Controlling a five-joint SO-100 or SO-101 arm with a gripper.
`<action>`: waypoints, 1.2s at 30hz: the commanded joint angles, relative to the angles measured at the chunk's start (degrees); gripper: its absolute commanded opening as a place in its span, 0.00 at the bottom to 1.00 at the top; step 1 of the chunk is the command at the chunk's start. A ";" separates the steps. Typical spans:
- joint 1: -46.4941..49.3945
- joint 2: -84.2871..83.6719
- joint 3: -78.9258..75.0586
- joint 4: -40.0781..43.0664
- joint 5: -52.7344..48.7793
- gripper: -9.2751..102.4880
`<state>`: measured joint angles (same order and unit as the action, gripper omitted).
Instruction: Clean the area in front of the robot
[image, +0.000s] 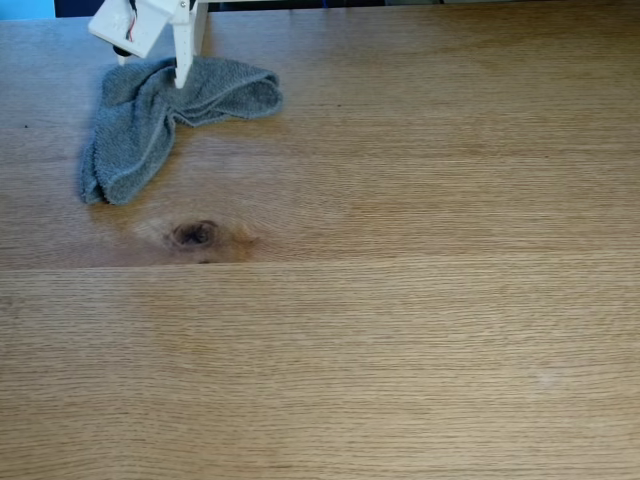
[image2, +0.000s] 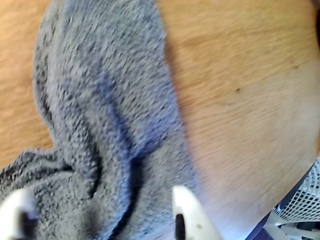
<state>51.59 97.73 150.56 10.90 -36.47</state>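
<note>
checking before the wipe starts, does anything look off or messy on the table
Only the grey towel: it lies crumpled in the fixed view's upper left, under the gripper. No spill or damage shows.

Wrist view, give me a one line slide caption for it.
Gripper fingers straddling a bunched grey towel on the oak tabletop.

You're looking at a light oak tabletop (image: 400, 330) of wide grained planks, with a plank seam running across the middle of the fixed view. A dark knot (image: 195, 233) sits left of centre, and a faint pale smudge (image: 545, 378) marks the lower right. A crumpled grey towel (image: 150, 120) lies on the wood in the upper left, just above the knot. In the wrist view the towel (image2: 105, 125) covers the left half, bare wood to its right.
</note>
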 joint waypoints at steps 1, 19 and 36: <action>-1.49 5.62 -0.09 -0.79 0.97 0.36; -47.90 28.92 0.44 11.69 29.00 0.08; -55.28 34.19 0.44 11.34 54.05 0.08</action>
<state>-4.66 127.44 151.70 24.70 17.23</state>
